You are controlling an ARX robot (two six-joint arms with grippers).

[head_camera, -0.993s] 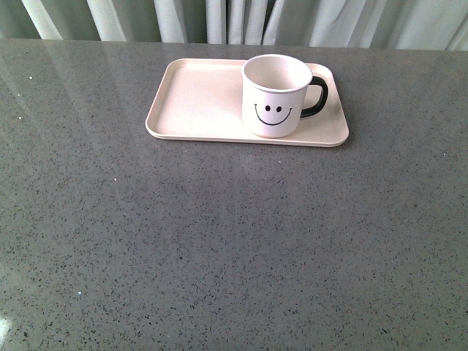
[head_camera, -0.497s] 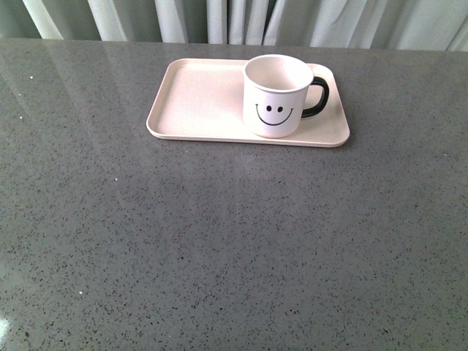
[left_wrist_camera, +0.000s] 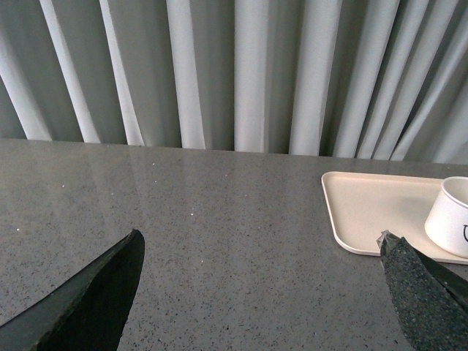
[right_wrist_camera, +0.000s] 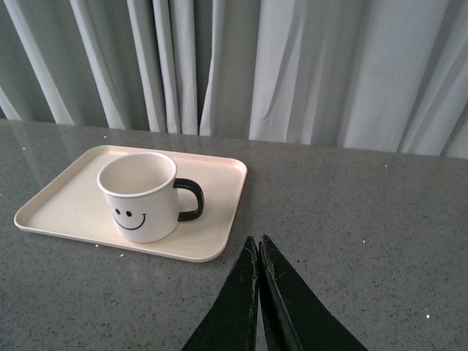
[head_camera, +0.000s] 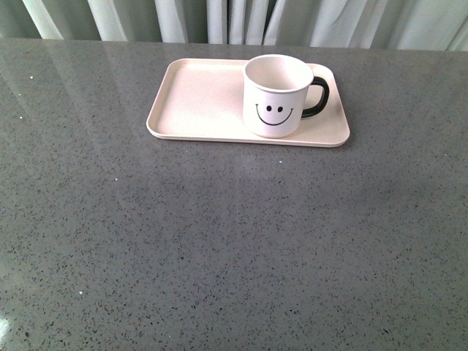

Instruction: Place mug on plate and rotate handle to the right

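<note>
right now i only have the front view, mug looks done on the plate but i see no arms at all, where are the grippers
Observer: The right gripper is shut, fingertips pressed together, holding nothing. It sits off the plate, on the handle side of the mug.
Operator: and the left one
Observer: The left gripper is open, its fingers spread wide with only bare table between them.
Operator: is it close to the mug
Observer: No. In the left wrist view the mug shows only at the picture's edge, beside one fingertip and further away than it.
</note>
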